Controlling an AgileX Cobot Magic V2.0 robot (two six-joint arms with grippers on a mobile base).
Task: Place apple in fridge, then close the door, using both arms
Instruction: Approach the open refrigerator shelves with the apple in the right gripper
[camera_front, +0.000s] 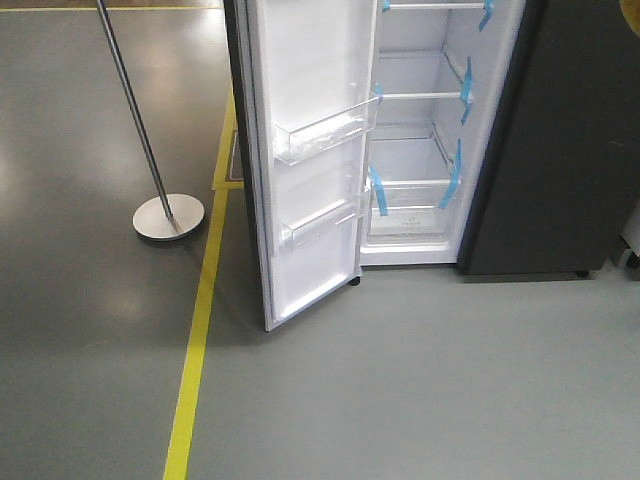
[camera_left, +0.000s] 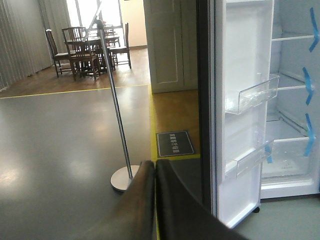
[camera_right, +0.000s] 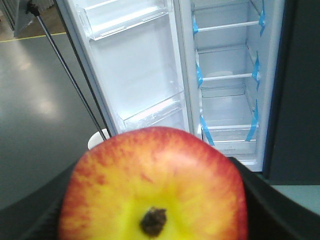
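Apple (camera_right: 152, 185) gripped; floor mat (camera_left: 175, 143) writing unreadable.

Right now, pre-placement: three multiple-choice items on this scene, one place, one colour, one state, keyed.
1. Where is the apple? A) on the floor B) in the right gripper C) in a bin
2. What colour is the tape inside the fridge? A) red B) blue C) green
3. The door is: A) open B) shut C) off its hinges
1 B: dark fingers flank it in the right wrist view. 2 B: blue strips on the shelves. 3 A: swung wide, interior exposed.
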